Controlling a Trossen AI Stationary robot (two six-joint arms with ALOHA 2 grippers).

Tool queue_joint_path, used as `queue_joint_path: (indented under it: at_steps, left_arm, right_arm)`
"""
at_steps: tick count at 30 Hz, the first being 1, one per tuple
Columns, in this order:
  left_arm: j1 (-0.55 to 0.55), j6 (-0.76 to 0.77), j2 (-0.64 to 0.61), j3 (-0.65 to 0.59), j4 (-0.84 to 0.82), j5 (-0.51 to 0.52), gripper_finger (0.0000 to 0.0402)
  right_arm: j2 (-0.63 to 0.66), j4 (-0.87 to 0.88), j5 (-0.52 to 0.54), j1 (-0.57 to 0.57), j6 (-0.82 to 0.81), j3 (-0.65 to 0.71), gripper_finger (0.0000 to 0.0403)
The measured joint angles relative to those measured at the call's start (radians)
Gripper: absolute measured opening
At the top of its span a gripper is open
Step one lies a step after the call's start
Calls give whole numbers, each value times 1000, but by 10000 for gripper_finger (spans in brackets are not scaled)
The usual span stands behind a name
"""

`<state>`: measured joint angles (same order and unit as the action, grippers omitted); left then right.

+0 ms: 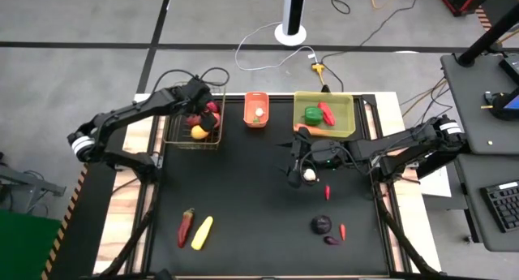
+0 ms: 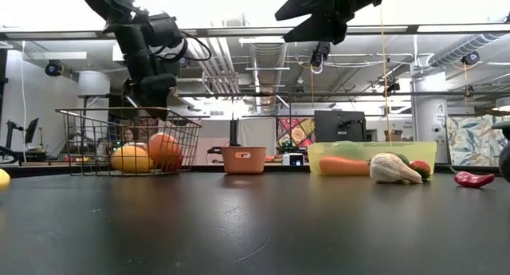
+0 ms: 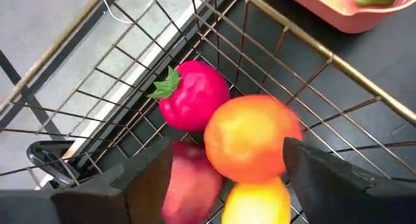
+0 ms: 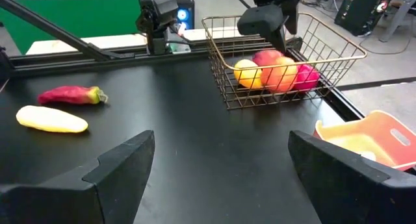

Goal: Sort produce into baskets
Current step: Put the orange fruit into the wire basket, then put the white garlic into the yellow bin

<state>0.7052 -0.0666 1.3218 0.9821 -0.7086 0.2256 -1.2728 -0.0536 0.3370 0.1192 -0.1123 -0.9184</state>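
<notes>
The wire basket [image 1: 195,127] stands at the table's [image 1: 243,215] far left and holds four fruits packed together: an orange [image 3: 252,138] on top, a pink fruit with a green leaf [image 3: 193,96] touching it, a red apple [image 3: 190,185] and a lemon [image 3: 257,201] beneath. The left gripper [image 1: 209,111] hangs over this basket just above the fruit, its fingers [image 3: 325,178] spread to either side of the orange with nothing held between them.

The small orange basket [image 1: 256,109] sits to the right of the wire one, with a pale item inside that is too small to identify. Further right is the yellow-green bin [image 1: 324,115], holding a green pepper [image 1: 313,114] and a red chilli [image 1: 328,112]; a carrot [image 1: 306,131] lies against its near wall.

The right gripper [image 1: 298,168] hovers near the table's middle, fingers [image 4: 117,169] wide apart and empty, beside a whitish bulb-like vegetable [image 1: 310,174]. A small red chilli [image 1: 328,191] lies just in front of it. Toward the near right are a dark eggplant [image 1: 321,224], another small chilli [image 1: 342,230] and a small purple piece [image 1: 332,240]. At the near left a long red chilli [image 1: 186,227] and a yellow corn cob [image 1: 202,232] lie side by side.
</notes>
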Motion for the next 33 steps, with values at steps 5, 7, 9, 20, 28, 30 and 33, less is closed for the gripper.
queue_joint_path:
  at_steps: [5, 7, 9, 20, 28, 30, 33]
  left_arm:
    - [-2, 1, -42, 0, -2, -1, 272]
    - [-3, 15, -67, 0, -7, -9, 272]
    - [-10, 34, -97, 0, -13, -31, 272]
    - [-233, 173, -280, -7, -13, -105, 272]
    - [-456, 297, -353, -29, -11, -39, 272]
    - [-511, 324, -363, -40, -9, 13, 272]
    - [-585, 361, -371, -55, -9, 62, 272]
  right_arm:
    - [0, 6, 0, 0, 0, 0, 345]
    - [0, 12, 0, 0, 0, 0, 345]
    - [0, 21, 1, 0, -5, 0, 345]
    - [0, 28, 3, 0, -19, 0, 345]
    - [0, 28, 3, 0, -29, 0, 345]
    - [0, 29, 3, 0, -37, 0, 345]
    - [0, 32, 3, 0, -55, 0, 345]
